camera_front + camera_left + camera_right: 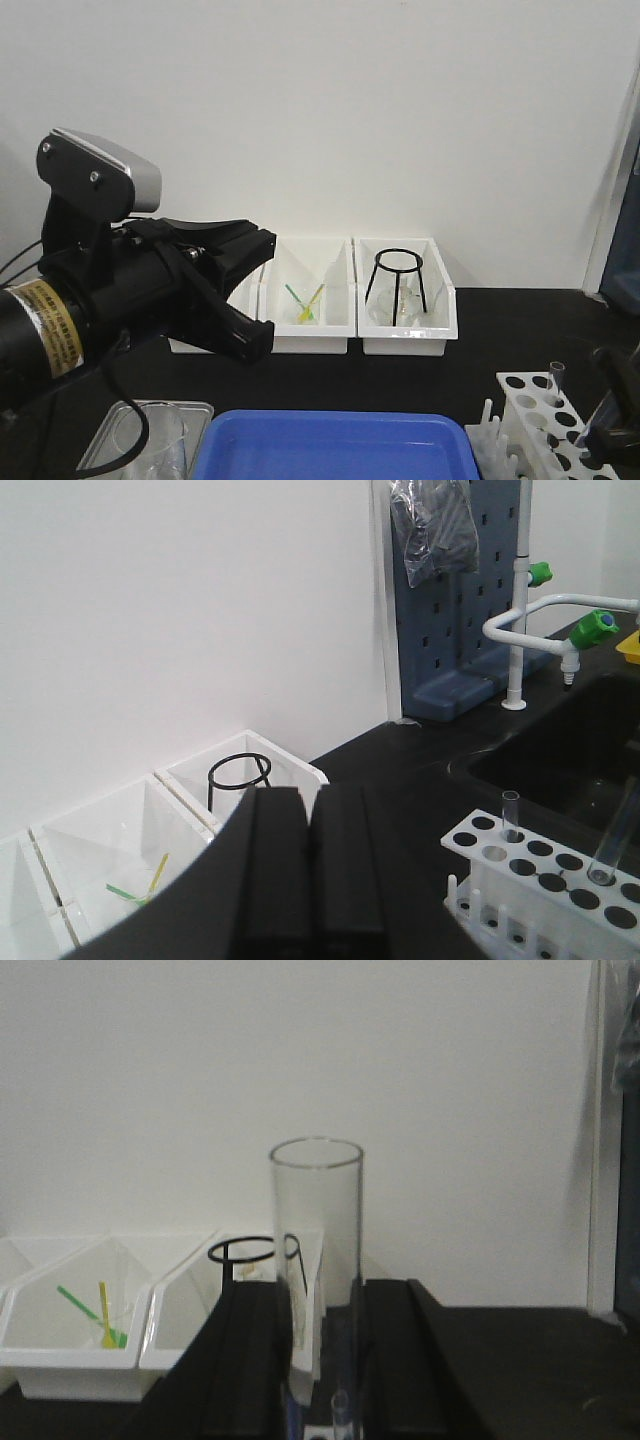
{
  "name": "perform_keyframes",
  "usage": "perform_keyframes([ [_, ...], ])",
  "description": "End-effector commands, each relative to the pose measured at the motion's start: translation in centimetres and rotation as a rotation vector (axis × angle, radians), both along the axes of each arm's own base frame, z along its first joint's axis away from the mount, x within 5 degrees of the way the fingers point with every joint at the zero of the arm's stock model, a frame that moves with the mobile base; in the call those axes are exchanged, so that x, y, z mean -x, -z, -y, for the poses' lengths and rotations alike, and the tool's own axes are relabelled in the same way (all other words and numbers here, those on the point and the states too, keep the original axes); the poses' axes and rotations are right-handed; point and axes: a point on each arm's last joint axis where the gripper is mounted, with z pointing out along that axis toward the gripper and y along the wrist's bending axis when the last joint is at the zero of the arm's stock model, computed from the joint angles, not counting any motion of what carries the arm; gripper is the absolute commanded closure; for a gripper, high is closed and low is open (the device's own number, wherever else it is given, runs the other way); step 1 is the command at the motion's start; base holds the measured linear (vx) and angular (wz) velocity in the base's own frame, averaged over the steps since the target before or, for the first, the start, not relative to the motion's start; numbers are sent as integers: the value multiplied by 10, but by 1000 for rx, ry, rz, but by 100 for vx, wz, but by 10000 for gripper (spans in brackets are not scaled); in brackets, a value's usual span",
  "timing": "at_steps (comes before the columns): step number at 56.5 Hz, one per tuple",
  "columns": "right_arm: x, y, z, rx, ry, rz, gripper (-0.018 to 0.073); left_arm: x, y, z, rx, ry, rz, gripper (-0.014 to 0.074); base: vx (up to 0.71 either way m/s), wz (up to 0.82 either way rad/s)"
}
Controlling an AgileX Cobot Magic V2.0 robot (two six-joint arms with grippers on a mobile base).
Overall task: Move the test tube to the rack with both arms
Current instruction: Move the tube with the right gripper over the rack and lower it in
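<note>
My right gripper (318, 1295) is shut on a clear test tube (316, 1210), which stands upright between its fingers. In the left wrist view this tube (614, 840) hangs tilted over the far end of the white rack (560, 892). A second tube (511, 818) stands in a hole of the rack (535, 405) at the lower right of the front view. My left gripper (311, 798) is shut and empty, raised at the left and well apart from the rack. The right gripper (612, 415) shows only in part at the frame's edge.
Three white bins (312, 340) stand at the back; one holds a black wire stand (397, 278), one holds green and yellow sticks (305, 300). A blue tray (330, 445) and a clear beaker (150, 440) are in front. A sink and tap (520, 620) lie beyond the rack.
</note>
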Motion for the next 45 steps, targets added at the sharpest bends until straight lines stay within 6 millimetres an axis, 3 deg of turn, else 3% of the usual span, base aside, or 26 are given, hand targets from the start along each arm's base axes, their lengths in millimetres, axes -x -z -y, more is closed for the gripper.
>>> perform_keyframes([
  [1, -5, -23, 0, -21, -30, 229, 567, 9, -24, -1, 85, 43, 86, 605, 0, 0],
  [25, -24, -26, -4, -17, -97, 229, 567, 9, -24, -1, 85, 43, 85, 603, 0, 0],
  [45, -41, 16, -5, -30, -129, 71, 567, 9, -24, -1, 89, 41, 80, 603, 0, 0],
])
